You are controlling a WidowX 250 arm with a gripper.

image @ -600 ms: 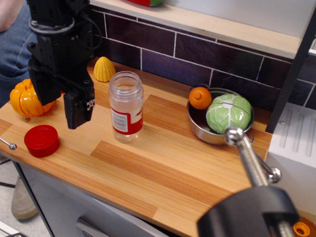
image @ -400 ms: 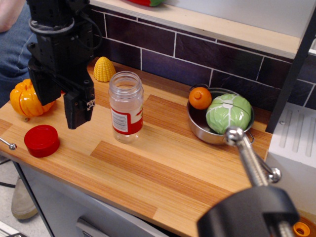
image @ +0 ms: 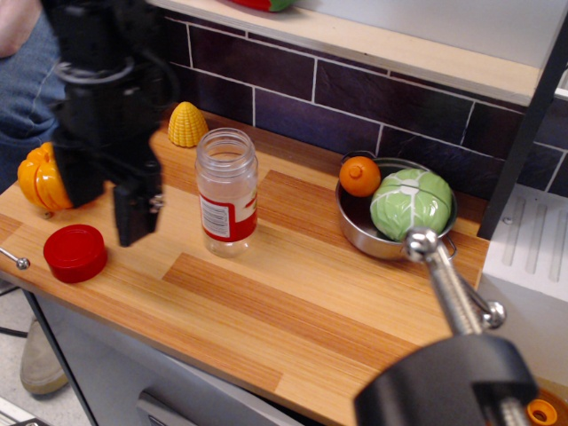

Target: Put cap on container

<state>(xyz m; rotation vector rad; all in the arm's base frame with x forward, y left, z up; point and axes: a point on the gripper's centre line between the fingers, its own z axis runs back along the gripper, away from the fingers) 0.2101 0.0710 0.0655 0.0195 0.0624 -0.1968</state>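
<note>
The red cap [image: 75, 253] lies flat on the wooden counter [image: 293, 302] near its front left corner. The clear jar [image: 226, 191] with a red-and-white label stands upright and uncapped to the cap's right. My black gripper [image: 105, 202] hangs between them, just above and to the right of the cap and left of the jar. Its fingers look apart and hold nothing. The image of it is blurred by motion.
An orange toy pumpkin [image: 40, 177] sits behind the gripper at the left edge, and a yellow toy corn [image: 187, 124] at the back. A steel pot [image: 390, 232] with a green cabbage [image: 411, 204] and an orange [image: 359, 176] stands at the right. A metal clamp [image: 453, 293] rises in the right foreground.
The gripper has shifted a little left and down toward the cap and is now blurred. The cap and the jar have not moved.
</note>
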